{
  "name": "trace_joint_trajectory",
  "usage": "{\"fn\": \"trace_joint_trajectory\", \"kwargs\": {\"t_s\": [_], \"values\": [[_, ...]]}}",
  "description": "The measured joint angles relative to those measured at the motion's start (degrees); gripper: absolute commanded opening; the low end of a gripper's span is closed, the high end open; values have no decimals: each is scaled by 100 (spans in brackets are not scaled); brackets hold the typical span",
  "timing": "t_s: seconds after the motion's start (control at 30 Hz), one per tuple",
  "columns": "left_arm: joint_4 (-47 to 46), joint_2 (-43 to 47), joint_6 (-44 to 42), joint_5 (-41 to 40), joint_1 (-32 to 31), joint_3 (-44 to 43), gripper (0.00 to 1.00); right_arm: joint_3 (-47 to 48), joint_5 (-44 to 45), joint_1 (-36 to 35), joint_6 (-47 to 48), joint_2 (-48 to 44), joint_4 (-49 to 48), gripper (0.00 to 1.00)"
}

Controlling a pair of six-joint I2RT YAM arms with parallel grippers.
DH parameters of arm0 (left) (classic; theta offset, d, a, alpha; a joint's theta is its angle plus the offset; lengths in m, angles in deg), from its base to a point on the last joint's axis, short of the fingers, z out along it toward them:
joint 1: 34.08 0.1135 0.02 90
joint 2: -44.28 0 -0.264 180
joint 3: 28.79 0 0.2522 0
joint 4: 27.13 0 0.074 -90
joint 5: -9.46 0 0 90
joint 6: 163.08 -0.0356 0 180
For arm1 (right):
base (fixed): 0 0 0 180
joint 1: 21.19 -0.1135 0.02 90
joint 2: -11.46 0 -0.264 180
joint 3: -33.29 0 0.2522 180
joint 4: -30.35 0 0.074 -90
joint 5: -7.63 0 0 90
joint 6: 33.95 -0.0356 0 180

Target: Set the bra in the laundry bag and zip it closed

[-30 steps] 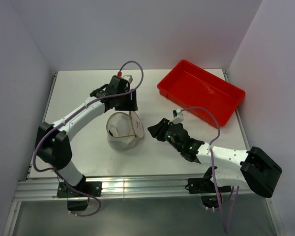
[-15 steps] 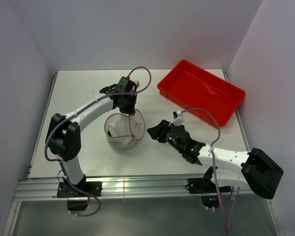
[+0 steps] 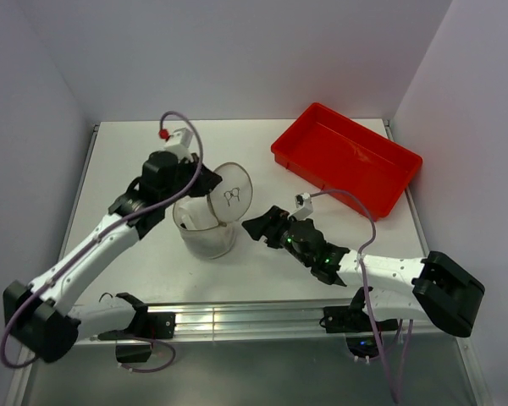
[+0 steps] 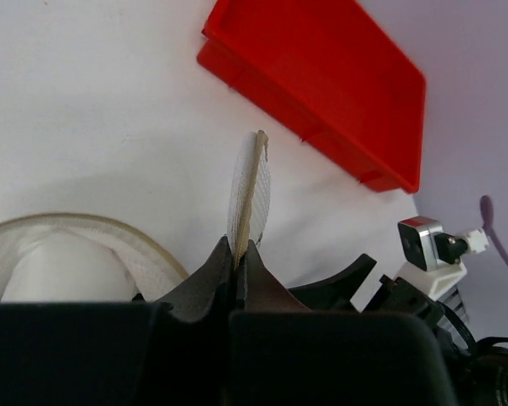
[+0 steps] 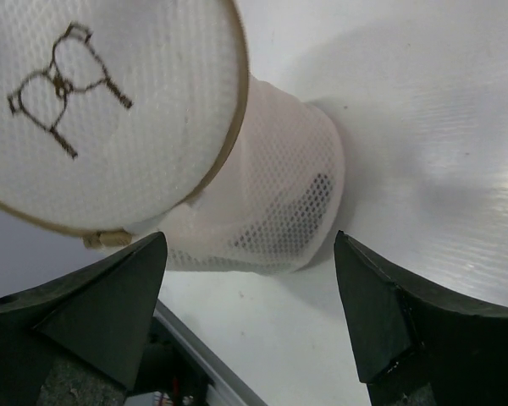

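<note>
Above the back edge of the translucent white mesh laundry bag (image 3: pixel 210 239), the left arm's fingers (image 4: pixel 207 275) pinch shut on its round tan-rimmed lid (image 3: pixel 229 193), holding it upright. The small white fabric bra (image 4: pixel 59 266) seems to lie inside the bag. Just right of the bag, the right arm's fingers (image 5: pixel 93 309) gape wide, empty. Fold the lid flat onto the rim before zipping.

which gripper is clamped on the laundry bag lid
The left gripper: it is shut on the tan rim of the round lid of the laundry bag, holding it on edge. The right gripper is open and empty, beside the bag.
</note>
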Motion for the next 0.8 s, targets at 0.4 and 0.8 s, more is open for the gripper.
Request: {"fn": "trace_joint_trajectory", "kwargs": {"t_s": [0.4,0.8], "values": [[-1462,2577,1810,-992,212,2852,0,39,-96,-326,-638,850,-1309,88],[-1709,3386,2638,-1078,778,3615,0,564,-514,-422,-951,1762,-2068,71]]}}
